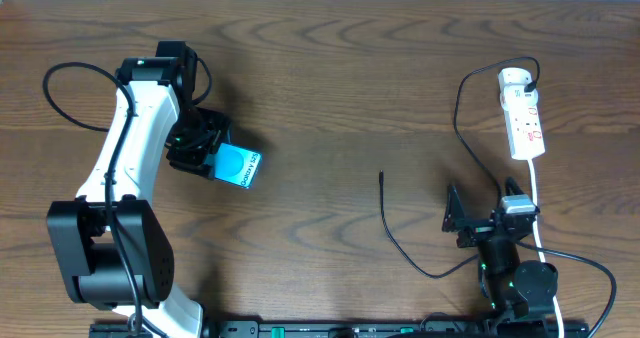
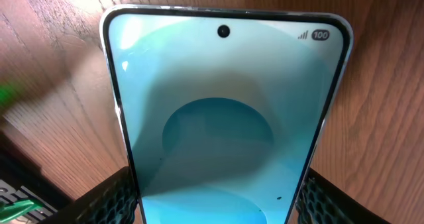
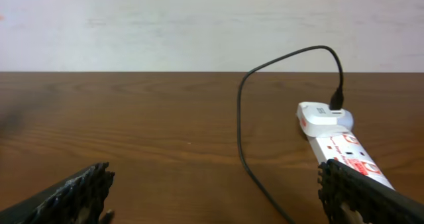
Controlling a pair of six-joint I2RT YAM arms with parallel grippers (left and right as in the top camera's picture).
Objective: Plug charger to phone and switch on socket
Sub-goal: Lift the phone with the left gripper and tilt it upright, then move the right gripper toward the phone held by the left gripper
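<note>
Plainly, the left gripper (image 1: 220,156) was clamped on the slim rectangular cyan-screened phone (image 1: 241,166) at the left-centre of the overhead frame. Its black ribbed fingers (image 2: 109,197) pressed the phone's long edges at the bottom of the left wrist view, and the phone hung well clear of the brown wooden table (image 1: 330,68). The open question was the port: whether it sat on the short edge turned in toward the wrist or on the one turned away, and whether the gripper itself might block a connector, could not be told. The long thin black charger cable (image 1: 386,218) lay slack, and its small connector tip (image 1: 381,175) rested mid-frame, well apart from the phone and both grippers. The cable's far end was plugged into the narrow white power strip (image 1: 524,118) at the upper right. So thin a tip could slip or twist in a pinch, and a hard pull might drag the strip or loosen the plug. The right gripper (image 1: 458,216) stood wide apart and empty at the lower right. The phone's long axis ran diagonally, upper left to lower right in the overhead view. Its free end, the one with the lettering, pointed to the lower right, away from the wrist.
</note>
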